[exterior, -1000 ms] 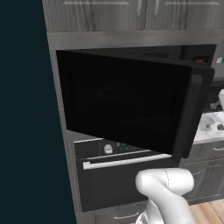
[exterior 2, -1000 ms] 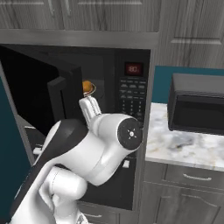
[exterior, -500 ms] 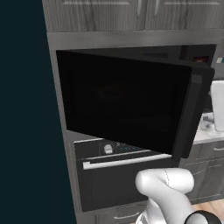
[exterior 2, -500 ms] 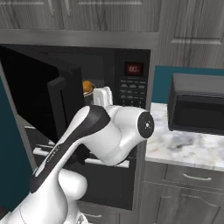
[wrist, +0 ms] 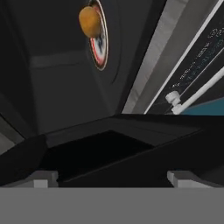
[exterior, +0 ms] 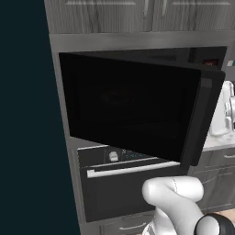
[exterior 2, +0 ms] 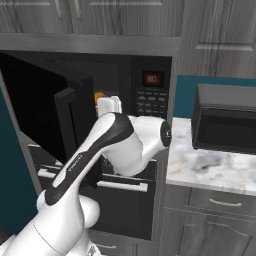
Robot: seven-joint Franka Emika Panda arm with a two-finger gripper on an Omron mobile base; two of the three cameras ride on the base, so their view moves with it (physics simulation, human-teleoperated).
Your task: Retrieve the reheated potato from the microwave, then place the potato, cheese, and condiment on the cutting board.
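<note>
The microwave (exterior 2: 125,90) stands open, its black door (exterior: 133,108) swung out to the left. The potato (wrist: 90,22) sits on a round plate (wrist: 101,41) deep in the cavity; from the right base view a sliver of it (exterior 2: 99,95) shows just behind the white hand. The gripper (wrist: 109,177) is at the mouth of the cavity, looking in along a rolled view, and its fingers (wrist: 43,177) stand well apart with nothing between them.

The main risks, as I judge them:

- **Door strike.** The arm reaches in through the gap between door edge and keypad panel (exterior 2: 152,102). The forearm passes close to the door's near edge, so a sideways correction could knock the door or catch the arm on it.
- **Floor or ceiling of the cavity.** The potato lies far from the fingers and off to one side of their line. Driving straight in without re-aiming could scrape the hand on the cavity wall.
- **Rolling.** The potato is a round ball on a smooth plate. A finger touching it off-centre would likely push it toward the back wall, out of reach.
- **Weak hold.** Closing on its curved flank and not across the middle could let it slip out on the way past the door.

The oven (exterior: 128,183) below is not involved.
</note>
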